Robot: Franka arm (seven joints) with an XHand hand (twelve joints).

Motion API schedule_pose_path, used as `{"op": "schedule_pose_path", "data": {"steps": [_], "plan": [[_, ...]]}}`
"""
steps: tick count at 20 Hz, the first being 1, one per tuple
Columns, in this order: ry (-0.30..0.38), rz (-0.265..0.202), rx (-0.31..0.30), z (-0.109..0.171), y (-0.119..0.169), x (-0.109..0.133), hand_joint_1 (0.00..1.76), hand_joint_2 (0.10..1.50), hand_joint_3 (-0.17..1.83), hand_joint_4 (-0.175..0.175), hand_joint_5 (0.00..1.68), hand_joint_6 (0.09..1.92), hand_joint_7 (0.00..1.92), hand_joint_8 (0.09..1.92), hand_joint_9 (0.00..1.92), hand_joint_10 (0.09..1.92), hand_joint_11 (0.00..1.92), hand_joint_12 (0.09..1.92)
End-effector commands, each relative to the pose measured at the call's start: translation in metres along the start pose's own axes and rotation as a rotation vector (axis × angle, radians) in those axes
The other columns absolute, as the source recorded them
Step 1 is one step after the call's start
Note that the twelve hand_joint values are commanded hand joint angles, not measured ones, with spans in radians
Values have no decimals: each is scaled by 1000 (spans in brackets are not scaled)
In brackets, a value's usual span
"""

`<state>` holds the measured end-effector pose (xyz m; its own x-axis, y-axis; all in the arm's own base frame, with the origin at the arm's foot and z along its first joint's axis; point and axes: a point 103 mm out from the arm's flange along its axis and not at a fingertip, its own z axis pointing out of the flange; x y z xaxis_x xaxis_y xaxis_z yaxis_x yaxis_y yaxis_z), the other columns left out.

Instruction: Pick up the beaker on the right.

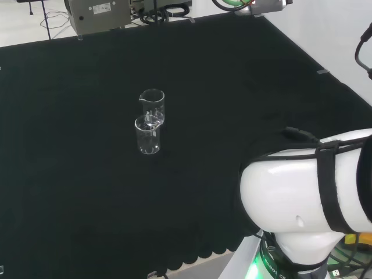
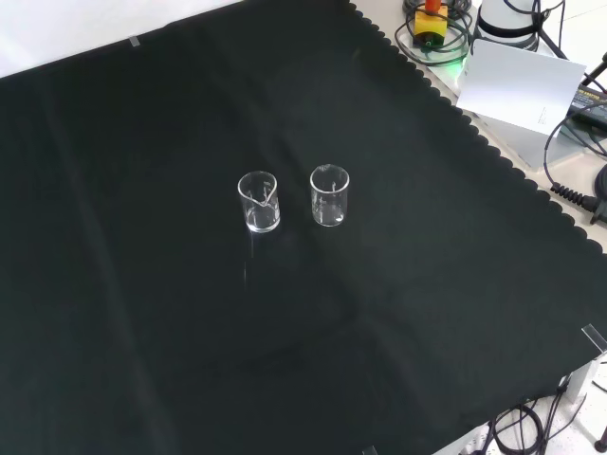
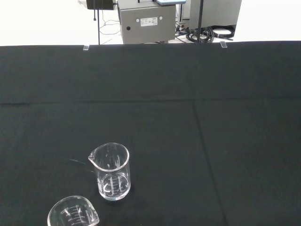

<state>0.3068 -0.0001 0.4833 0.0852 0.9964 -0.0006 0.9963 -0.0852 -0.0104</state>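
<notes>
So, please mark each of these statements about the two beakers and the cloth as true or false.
1. Two clear beakers stand on the black cloth. True: in the front view one beaker is to the left and the other beaker to the right.
2. Both beakers lie on their sides. False: both stand upright.
3. The beakers touch each other. False: the front view shows a gap of cloth between them.
4. In the head view one beaker stands behind the other. True: the nearer one partly overlaps the farther one.
5. One beaker is full of blue liquid. False: both look clear, with no coloured liquid in them.
</notes>
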Motion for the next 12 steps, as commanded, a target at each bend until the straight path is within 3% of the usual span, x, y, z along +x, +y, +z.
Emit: {"op": "schedule_pose_path", "data": {"steps": [1, 4, 12], "plan": [[-4, 1, -8, 0, 0, -1, 23, 1180, 536, -12, 105, 215, 9, 180, 12, 632, 1, 1191], [-8, 1, -10, 0, 0, 0, 2, 1270, 381, -11, 157, 88, 0, 182, 10, 636, 0, 1189], [-21, 14, 7, 11, 3, -1, 0, 1302, 318, -11, 185, 87, 3, 187, 14, 637, 0, 1195]]}}
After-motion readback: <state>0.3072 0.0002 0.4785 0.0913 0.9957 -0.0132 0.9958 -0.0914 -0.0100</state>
